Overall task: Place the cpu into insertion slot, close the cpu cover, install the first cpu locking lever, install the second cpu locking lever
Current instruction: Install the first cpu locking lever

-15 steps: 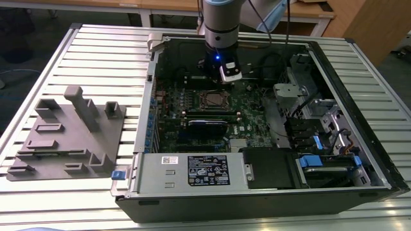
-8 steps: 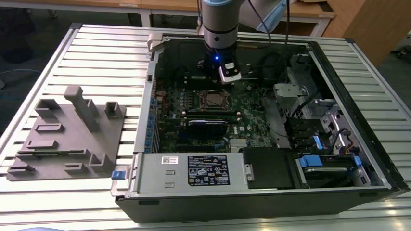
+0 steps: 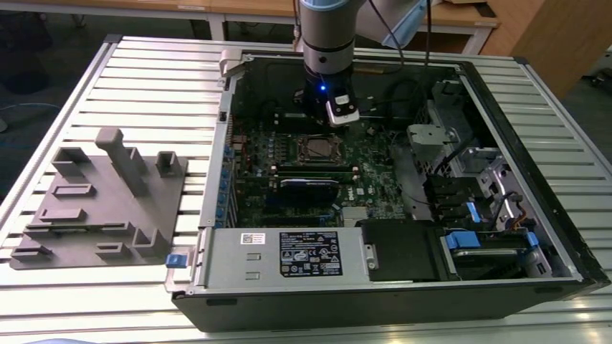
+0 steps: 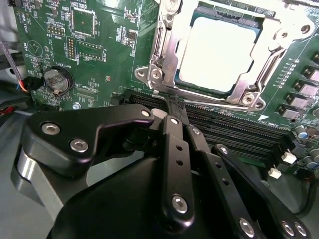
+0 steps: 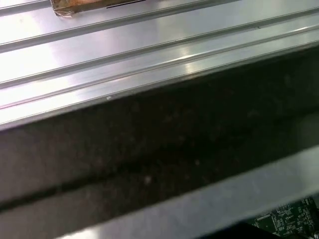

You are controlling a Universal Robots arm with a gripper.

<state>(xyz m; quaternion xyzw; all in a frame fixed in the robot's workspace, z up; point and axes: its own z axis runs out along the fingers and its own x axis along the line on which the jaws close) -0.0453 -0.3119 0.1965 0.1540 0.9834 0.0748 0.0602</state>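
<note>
The cpu (image 4: pixel 215 54) sits in the insertion slot (image 4: pixel 199 15) on the green motherboard (image 4: pixel 104 50), with the cpu cover (image 4: pixel 167 55) shut over it. The end effector (image 4: pixel 175 107), fingers together and empty, hangs just beside the slot's edge.

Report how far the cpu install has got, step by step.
Done: the cpu sits in the insertion slot, and the cpu cover lies closed around it. In hand: the gripper is shut, its fingertips down at the near edge of the socket frame, apparently working a thin lever there. Left: I cannot tell whether either locking lever is latched, so treat both as open items.
</note>
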